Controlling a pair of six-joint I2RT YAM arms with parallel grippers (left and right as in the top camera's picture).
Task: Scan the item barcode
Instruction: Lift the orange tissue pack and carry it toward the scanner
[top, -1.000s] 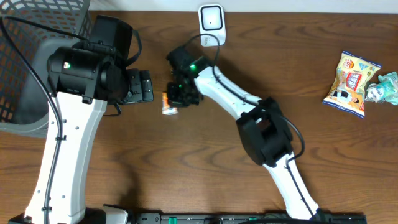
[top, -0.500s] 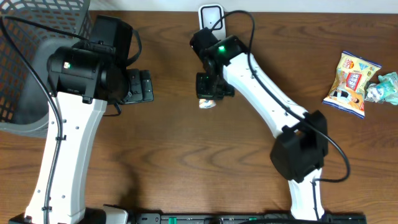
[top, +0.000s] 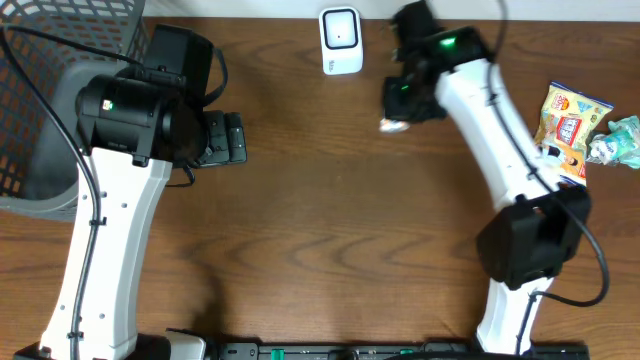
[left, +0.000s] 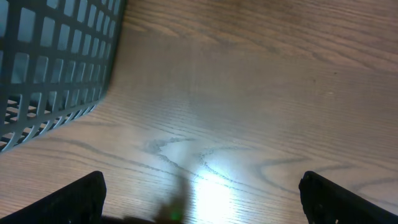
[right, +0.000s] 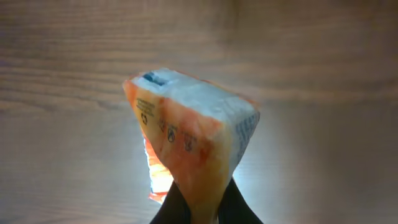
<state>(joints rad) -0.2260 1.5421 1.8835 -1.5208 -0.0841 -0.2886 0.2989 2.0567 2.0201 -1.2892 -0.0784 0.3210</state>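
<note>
The orange snack packet (right: 193, 143) is pinched at one end by the right gripper (right: 199, 208), its length pointing away from the fingers. The white scanner (top: 340, 40) sits near, off to its left. The left gripper (left: 202, 194) gapes empty beside the basket (left: 50, 62), farther away

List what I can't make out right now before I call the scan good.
Barcode on the orange packet: the right wrist view shows only small symbols; its other faces are turned away.
Overhead: the packet sits mostly under the right arm.
Scanner face: too small overhead.
</note>
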